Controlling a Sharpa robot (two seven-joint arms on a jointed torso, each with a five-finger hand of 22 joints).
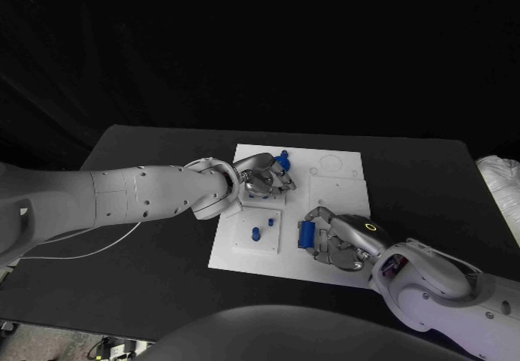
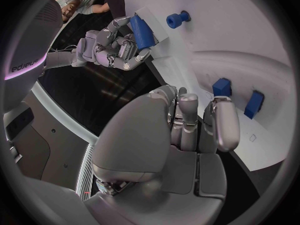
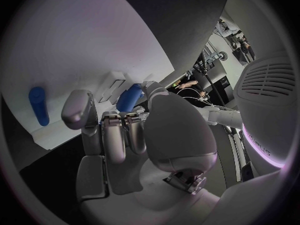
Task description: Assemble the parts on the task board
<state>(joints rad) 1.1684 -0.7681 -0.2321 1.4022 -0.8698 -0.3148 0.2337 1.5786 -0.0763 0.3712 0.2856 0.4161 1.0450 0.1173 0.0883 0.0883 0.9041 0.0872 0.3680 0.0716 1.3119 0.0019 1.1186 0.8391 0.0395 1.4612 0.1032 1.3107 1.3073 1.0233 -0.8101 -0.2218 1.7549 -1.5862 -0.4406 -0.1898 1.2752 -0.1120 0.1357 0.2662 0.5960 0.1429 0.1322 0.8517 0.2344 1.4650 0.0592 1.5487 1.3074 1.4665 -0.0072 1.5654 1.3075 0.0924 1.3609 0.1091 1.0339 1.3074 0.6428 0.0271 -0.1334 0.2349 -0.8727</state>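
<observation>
The right hand is hovering at the near edge of the task board, its fingers partly open beside a long blue part — a pose that, judging by the task, is for taking the piece so it can be seated on the board. The left wrist view is showing the same hand from across the board, the blue bar lying near the fingertips. The left hand is hovering over the board's middle, fingers drawn in close together; whether it is pinching anything cannot be told. Just beyond its fingertips a small blue peg is standing, and between the two hands two smaller blue pieces are waiting — probably next for assembly.
</observation>
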